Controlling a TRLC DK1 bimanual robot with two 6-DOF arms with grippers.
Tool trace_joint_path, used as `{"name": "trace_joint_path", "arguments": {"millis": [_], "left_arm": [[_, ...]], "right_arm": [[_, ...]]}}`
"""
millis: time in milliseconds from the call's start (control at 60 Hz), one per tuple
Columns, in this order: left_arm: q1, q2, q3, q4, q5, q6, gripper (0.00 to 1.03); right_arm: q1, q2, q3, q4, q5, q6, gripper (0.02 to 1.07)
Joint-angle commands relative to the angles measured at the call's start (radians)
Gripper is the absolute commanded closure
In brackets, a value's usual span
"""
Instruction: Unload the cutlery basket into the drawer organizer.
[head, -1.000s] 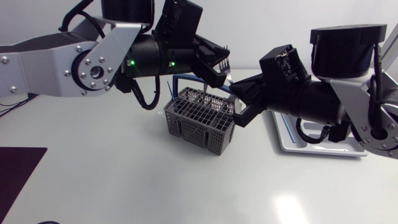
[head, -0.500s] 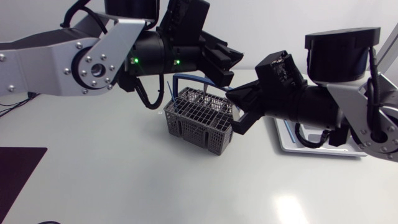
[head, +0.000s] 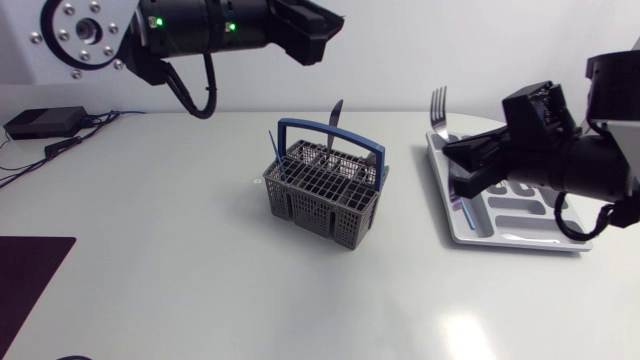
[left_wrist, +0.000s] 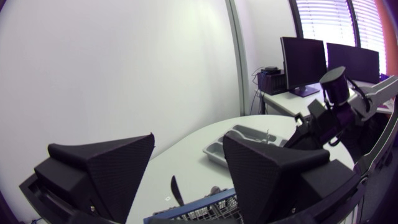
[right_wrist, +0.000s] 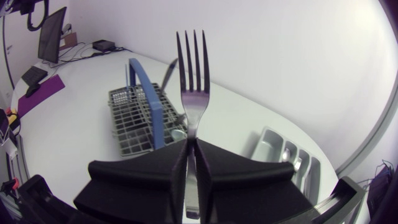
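The right gripper (right_wrist: 191, 149) pinches a steel fork (right_wrist: 193, 81) by its handle, fingers pressed against it from both sides, tines pointing straight up. It holds the fork over the left end of the grey drawer organizer (head: 520, 215), which lies by the right edge of the white table (head: 150, 250). The grey cutlery basket (head: 322, 195) with its blue handle stands near the middle of the table, well apart from the organizer, with a dark utensil (head: 333, 112) standing up out of it. The left gripper (head: 318, 30) hangs high over the far side of the table, fingers spread and holding nothing.
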Motion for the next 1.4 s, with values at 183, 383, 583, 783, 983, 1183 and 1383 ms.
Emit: {"name": "trace_joint_path", "arguments": {"millis": [183, 383, 583, 783, 983, 1183, 1383], "left_arm": [[0.066, 0.016, -0.037, -0.015, -0.001, 0.135, 0.15], [0.115, 0.039, -0.077, -0.022, 0.0, 0.204, 0.15], [0.151, 0.04, -0.116, -0.019, 0.017, 0.218, 0.15], [0.154, 0.039, -0.143, -0.007, 0.02, 0.224, 0.15], [0.157, 0.029, -0.162, 0.001, 0.022, 0.227, 0.15], [0.168, 0.028, -0.172, 0.008, 0.031, 0.229, 0.15], [0.171, 0.02, -0.177, 0.008, 0.039, 0.229, 0.15]], "right_arm": [[-0.271, 0.107, 0.084, -0.018, -0.102, -0.043, 0.97], [-0.407, 0.258, 0.184, -0.014, -0.146, -0.061, 0.97], [-0.495, 0.431, 0.311, -0.014, -0.155, -0.069, 0.97], [-0.55, 0.589, 0.415, -0.005, -0.152, -0.07, 0.97], [-0.571, 0.709, 0.503, 0.009, -0.146, -0.069, 0.97], [-0.576, 0.79, 0.552, 0.029, -0.146, -0.064, 0.97], [-0.576, 0.865, 0.606, 0.037, -0.131, -0.055, 0.97]]}}
